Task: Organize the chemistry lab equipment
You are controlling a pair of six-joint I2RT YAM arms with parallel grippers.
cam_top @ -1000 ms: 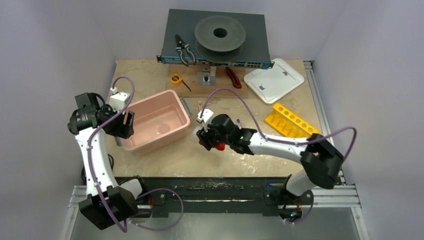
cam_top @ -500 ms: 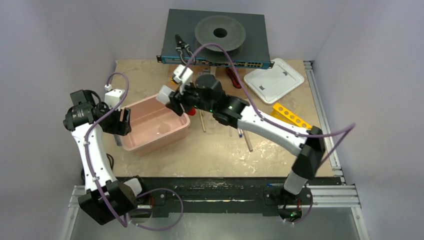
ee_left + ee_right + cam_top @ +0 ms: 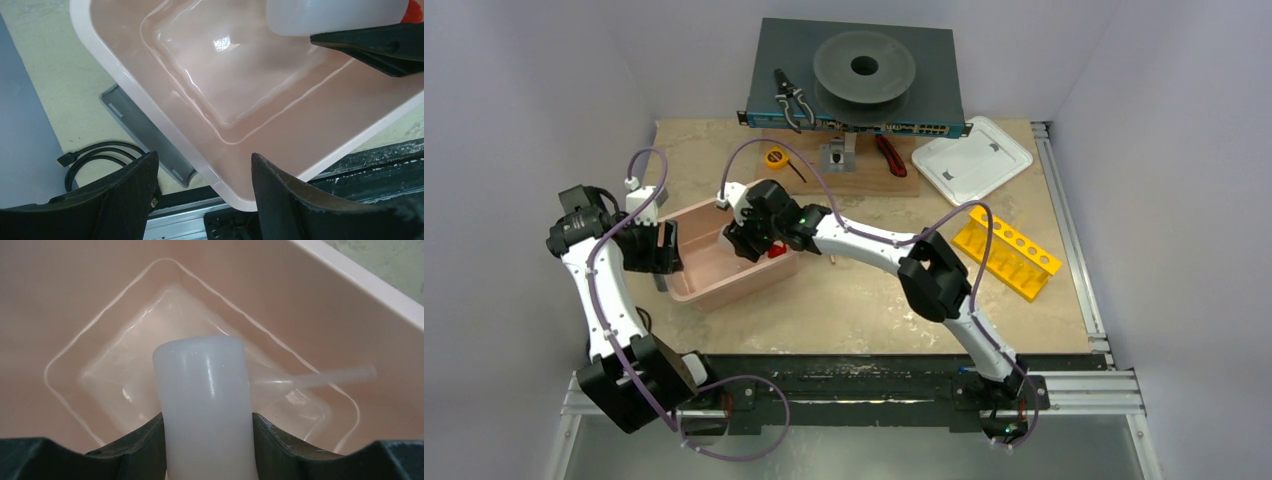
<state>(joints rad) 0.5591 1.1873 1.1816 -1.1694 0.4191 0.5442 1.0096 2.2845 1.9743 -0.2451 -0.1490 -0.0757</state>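
The squeeze bottle (image 3: 202, 400), between the right gripper (image 3: 205, 422)'s matt black fingers (image 3: 130, 455), is showing smooth translucent plastic; below it, the bin (image 3: 325, 300) is gleaming glossy pink plastic.

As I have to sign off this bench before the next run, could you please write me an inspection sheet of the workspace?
Surface: beige mottled table.
Job's things: squeeze bottle with red cap, held over the pink bin; yellow rack on the table at right; one stick's end showing just right of the bin, other sticks and tubes not seen.
Clutter: white lid, pliers, tape measure, red-handled tool at the back.
Hands: right hand shut on the bottle; left hand open at the bin's corner.
Cables: purple cables loop along both arms; black cable beside the table's left edge.
Surroundings: grey walls; network switch carrying a spool.
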